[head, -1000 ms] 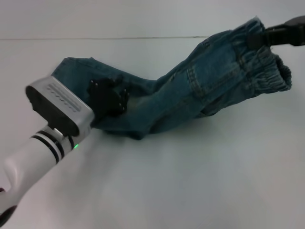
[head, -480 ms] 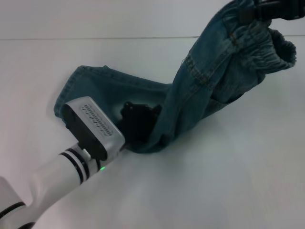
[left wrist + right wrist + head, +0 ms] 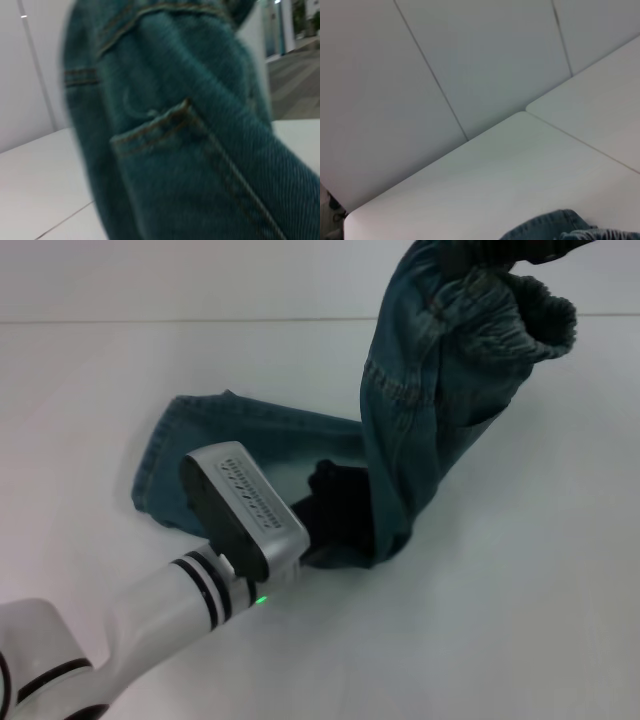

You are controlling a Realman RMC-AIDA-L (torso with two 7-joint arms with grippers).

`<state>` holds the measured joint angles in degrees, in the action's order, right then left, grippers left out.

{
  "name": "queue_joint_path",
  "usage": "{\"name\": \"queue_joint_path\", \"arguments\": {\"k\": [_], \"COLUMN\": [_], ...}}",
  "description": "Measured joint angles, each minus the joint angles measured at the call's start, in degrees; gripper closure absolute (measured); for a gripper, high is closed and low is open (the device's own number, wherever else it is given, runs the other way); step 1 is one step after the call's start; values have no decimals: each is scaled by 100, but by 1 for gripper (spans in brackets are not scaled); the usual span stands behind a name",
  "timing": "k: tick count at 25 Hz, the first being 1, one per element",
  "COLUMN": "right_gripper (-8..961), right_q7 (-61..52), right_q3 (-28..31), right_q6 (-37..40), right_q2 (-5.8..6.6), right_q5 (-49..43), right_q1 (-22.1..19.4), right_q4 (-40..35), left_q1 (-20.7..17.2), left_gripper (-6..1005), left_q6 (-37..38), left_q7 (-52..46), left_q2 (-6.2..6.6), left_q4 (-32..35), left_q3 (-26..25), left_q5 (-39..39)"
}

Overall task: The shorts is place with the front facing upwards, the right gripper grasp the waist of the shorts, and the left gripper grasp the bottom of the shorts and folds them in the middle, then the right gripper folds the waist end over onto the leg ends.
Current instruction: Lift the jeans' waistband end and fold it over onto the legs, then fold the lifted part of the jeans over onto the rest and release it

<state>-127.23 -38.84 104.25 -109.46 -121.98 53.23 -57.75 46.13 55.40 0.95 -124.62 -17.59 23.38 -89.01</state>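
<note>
the step in hand looks like the last fold, carrying the waist end over onto the leg ends. to do it well, i judge the lifted end should travel toward nine o'clock in the head view, low and steady, so the cloth rolls over flat instead of bunching, and the lower hold should not drag the leg part sideways. the shorts (image 3: 420, 410) stand up from the table (image 3: 500, 620): the gathered waistband hangs at about one o'clock, right at the top edge, where the right gripper (image 3: 545, 248) is only a dark sliver against it; it seems to carry the waist, but i cannot tell how its jaws stand. the leg ends (image 3: 175, 465) lie flat on the table toward nine o'clock. the left gripper (image 3: 335, 510) sits low at the centre, just at the crease where the cloth turns upward, touching the denim; whether it is clenched on the fabric or released i cannot tell. its wrist view is filled by a stitched pocket.
</note>
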Motion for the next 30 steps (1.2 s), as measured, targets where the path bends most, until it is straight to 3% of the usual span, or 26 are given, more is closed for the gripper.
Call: {"name": "queue_joint_path", "arguments": {"k": [7, 13, 19, 30], "right_gripper": [822, 814, 806, 792], "right_q7": [7, 122, 326, 585], "right_q3": [-218, -278, -296, -321], "right_q6": [-91, -186, -263, -693], "right_q2": [-19, -1, 83, 184], "right_q5": [-10, -67, -72, -70], "right_q1": [126, 137, 88, 93], "right_q4": [81, 350, 668, 1103], "left_q1": [85, -66, -577, -1653], "left_gripper": [998, 998, 997, 744], "left_q6": [-26, -55, 266, 1280], "left_q7": [-1, -1, -5, -219], "left_q2": [-1, 0, 0, 0], "left_q4": [-411, -526, -455, 12], "left_q3": [-742, -1265, -1491, -2611], "left_q5": [-613, -1094, -1159, -1142]}}
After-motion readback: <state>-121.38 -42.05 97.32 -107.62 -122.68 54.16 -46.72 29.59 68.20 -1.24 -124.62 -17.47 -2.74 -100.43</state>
